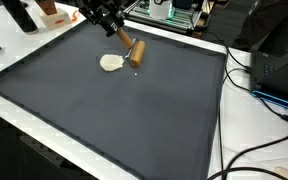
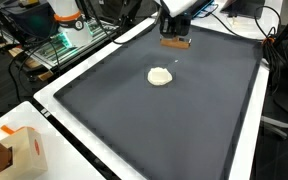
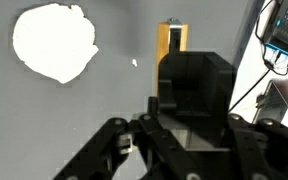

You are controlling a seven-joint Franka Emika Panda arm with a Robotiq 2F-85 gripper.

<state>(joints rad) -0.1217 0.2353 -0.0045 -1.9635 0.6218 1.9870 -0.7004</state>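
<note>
My gripper (image 1: pixel 121 36) hangs over the far part of a dark mat (image 1: pixel 114 110) and is shut on a brown wooden roller (image 1: pixel 135 50). The roller slants down from the fingers, its lower end close to the mat. In the wrist view the roller (image 3: pixel 171 38) sticks out past the black gripper (image 3: pixel 182 62), with a dark slot in its face. A flat, cream-white, roundish lump (image 1: pixel 111 63) lies on the mat just beside the roller, apart from it. It also shows as the lump (image 2: pixel 160 76) in front of the gripper (image 2: pixel 174 33), and as the lump (image 3: pixel 54 42) at the upper left.
A tiny white crumb (image 3: pixel 135 63) lies on the mat between lump and roller. The mat sits on a white table (image 1: pixel 234 120) with black cables (image 1: pixel 269 95) and dark equipment (image 1: pixel 279 50) beside it. A cardboard box (image 2: pixel 19 150) stands at one corner.
</note>
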